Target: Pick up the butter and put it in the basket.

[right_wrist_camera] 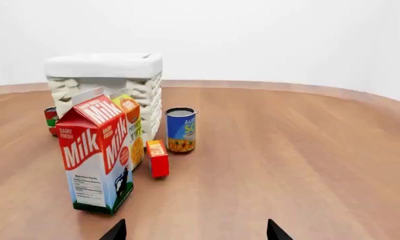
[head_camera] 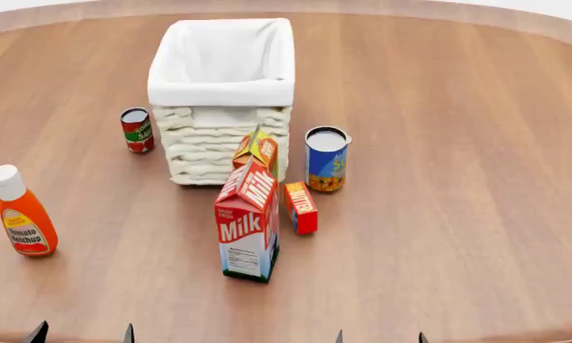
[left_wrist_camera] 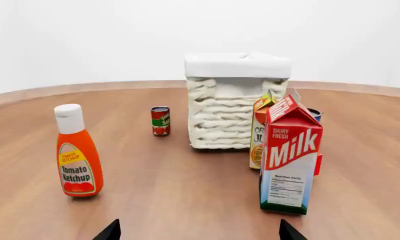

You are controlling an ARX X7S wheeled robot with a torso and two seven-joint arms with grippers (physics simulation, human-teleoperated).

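cream-white woven wicker basket with white cloth liner (head_camera: 221, 143): well ahead of both grippers | small red-orange rectangular butter box (right_wrist_camera: 157, 158): ahead-left of right gripper (right_wrist_camera: 194, 231), beside milk carton (right_wrist_camera: 96, 155); judged light, stiff, slick; pinch long flat sides | left gripper (left_wrist_camera: 198, 231), right gripper: spread, empty

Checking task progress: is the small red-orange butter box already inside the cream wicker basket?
No, the red-orange butter box stands on the wooden table beside the milk carton.

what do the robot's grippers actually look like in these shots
Little shows: only dark, near-black pointed fingertips poking up from the lower edge of each view, two per gripper. The left gripper and right gripper look alike. No cables, markings or arm links are visible.
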